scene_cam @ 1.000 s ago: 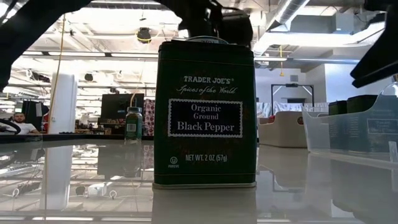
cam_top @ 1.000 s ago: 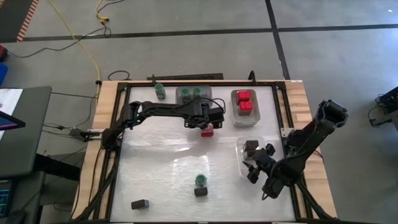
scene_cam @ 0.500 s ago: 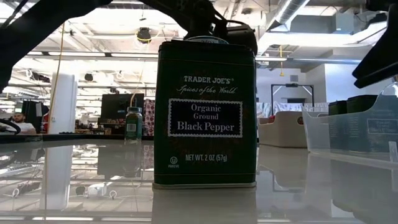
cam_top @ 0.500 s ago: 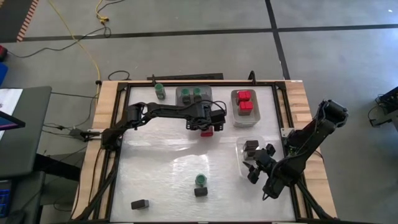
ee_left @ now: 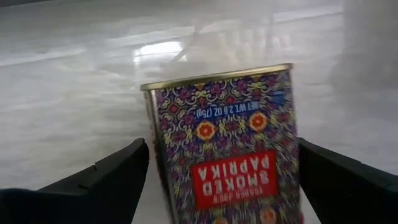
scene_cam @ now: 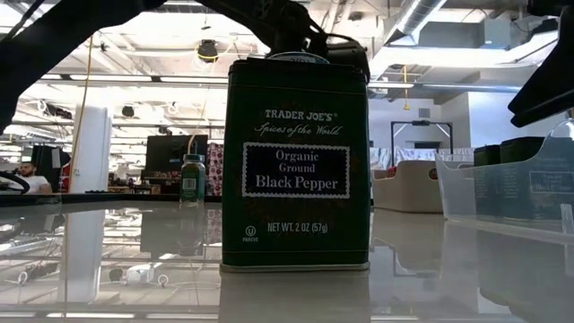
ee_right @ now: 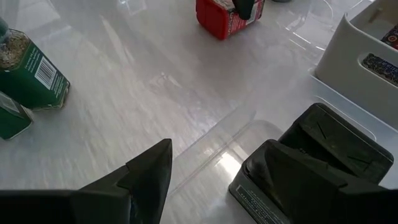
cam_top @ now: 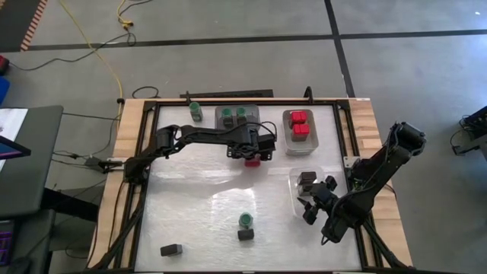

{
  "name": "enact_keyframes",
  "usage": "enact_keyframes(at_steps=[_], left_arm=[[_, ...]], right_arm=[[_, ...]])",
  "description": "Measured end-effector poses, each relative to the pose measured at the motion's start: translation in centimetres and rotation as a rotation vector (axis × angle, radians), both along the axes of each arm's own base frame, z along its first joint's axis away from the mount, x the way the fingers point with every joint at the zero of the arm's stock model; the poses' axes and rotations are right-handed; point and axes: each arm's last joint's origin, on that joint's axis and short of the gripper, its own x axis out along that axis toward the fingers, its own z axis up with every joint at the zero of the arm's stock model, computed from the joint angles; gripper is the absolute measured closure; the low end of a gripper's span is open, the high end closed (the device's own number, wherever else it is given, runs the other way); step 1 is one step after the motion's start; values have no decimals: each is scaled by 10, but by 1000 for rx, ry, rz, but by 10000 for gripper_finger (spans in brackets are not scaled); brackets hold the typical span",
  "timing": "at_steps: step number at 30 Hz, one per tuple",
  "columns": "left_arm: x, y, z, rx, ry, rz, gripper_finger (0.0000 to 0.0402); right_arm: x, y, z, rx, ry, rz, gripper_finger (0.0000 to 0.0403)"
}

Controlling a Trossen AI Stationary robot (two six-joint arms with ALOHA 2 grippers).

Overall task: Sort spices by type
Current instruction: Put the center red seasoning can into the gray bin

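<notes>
One smoked paprika tin [ee_left: 227, 149] on its side between the wide-spread fingers of the left pincer [cam_top: 253, 156], mid-table beside the red-tin tray [cam_top: 313, 139]; right pincer [cam_top: 313, 207] far off, open

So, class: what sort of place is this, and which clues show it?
Probably an open-plan robotics lab or workshop: exposed ceiling ducts, a taped concrete floor with a trailing yellow cable, and a framed test table.

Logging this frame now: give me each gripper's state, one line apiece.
Left gripper: fingers either side of the paprika tin; grip cannot be told.
Right gripper: open, holding nothing, above the clear tray.
</notes>
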Motion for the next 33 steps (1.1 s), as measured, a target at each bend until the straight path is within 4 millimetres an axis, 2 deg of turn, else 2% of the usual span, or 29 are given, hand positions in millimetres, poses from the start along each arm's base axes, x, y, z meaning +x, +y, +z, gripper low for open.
enact_keyframes(at_steps=[5,8,11,16,23,29,33], left_arm=[[3,-2,-16,-34,34,-28,48],[3,-1,-14,-70,26,-63,66],[0,0,-4,-112,12,-110,87],[-13,0,30,-278,-42,-217,104],[-49,3,64,-500,45,-303,104],[-82,6,77,-599,249,-362,104],[-82,5,81,-580,213,-449,104]], right_arm=[[0,0,0,1,0,1,117],[0,0,0,0,1,0,117],[0,0,0,-5,4,4,117],[1,-1,0,-8,5,-1,117],[2,-1,0,-1,-1,-5,117],[2,-1,0,1,-3,-5,117],[2,-1,0,-1,-3,-5,117]])
